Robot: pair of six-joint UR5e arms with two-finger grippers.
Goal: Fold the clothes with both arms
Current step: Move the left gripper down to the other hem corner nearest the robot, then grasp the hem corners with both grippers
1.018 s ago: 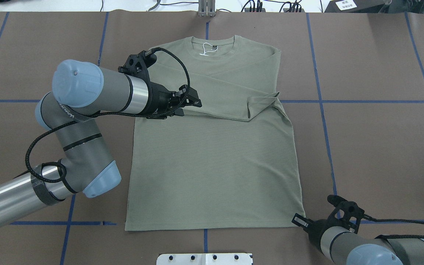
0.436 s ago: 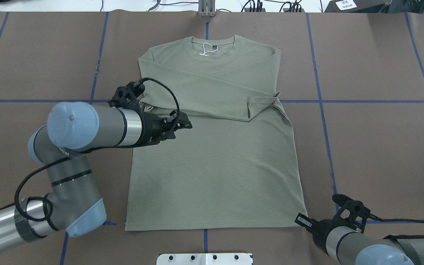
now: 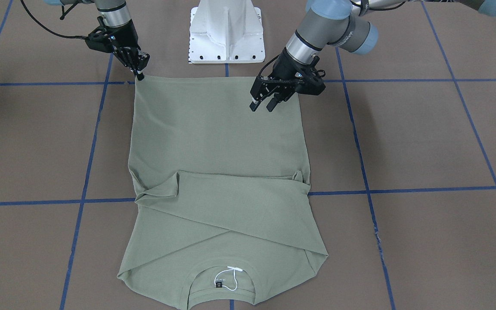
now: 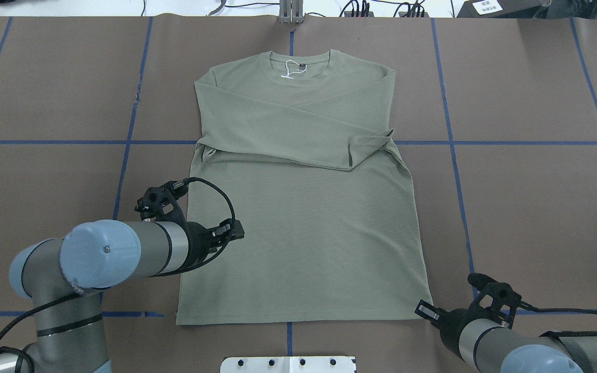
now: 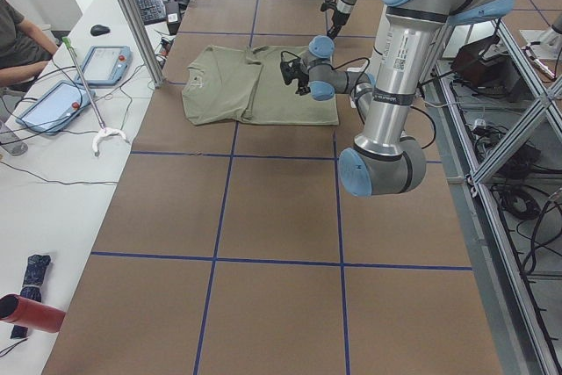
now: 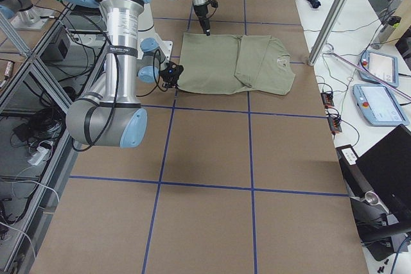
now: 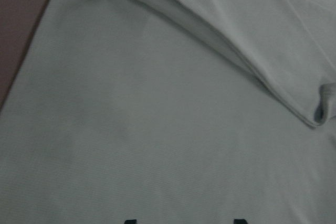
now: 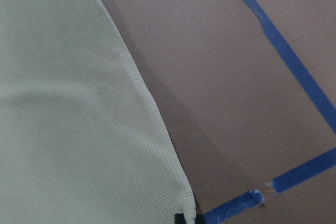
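Left arm drawn back from the crossed sleeves toward the hem
The left gripper (image 4: 236, 231), fingers spread, now hovers over the lower left part of the shirt (image 4: 303, 233), which lies flat on the desk (image 4: 537, 207); the right gripper (image 4: 424, 310) stays at the right hem corner, fingers pressed together
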